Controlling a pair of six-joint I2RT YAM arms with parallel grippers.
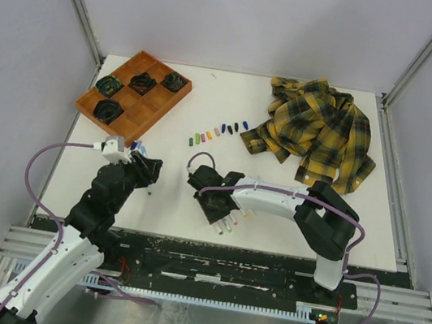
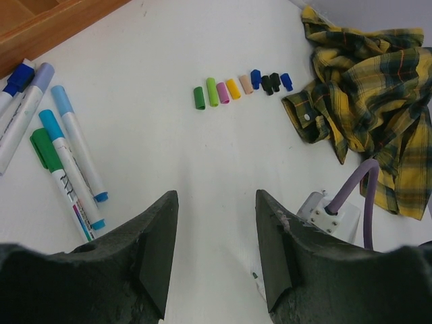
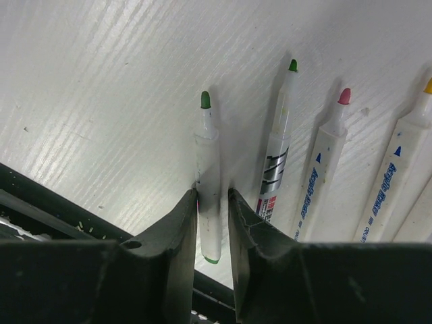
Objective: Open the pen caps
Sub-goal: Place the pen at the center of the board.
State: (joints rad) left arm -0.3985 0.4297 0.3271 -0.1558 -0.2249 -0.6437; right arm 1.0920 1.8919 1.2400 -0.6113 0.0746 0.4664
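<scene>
— Where are the pen caps (image 2: 233, 88)?
— Loose on the white surface (image 2: 169, 155) ahead of me, in one slanted row.
— Colours?
— A green one (image 2: 199, 97) at the left end, then lime, pink, yellow, peach, blue, two black, and a blue one (image 2: 287, 82) last, all side by side.

Top cam overhead, L wrist low, both see pen caps (image 2: 233, 88), R wrist close on table (image 3: 101, 81)

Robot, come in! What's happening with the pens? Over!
Left gripper open, empty. Right gripper loosely straddling uncapped green marker. Pen caps lined up by shirt; capped markers waiting. Nothing blocking.
</scene>
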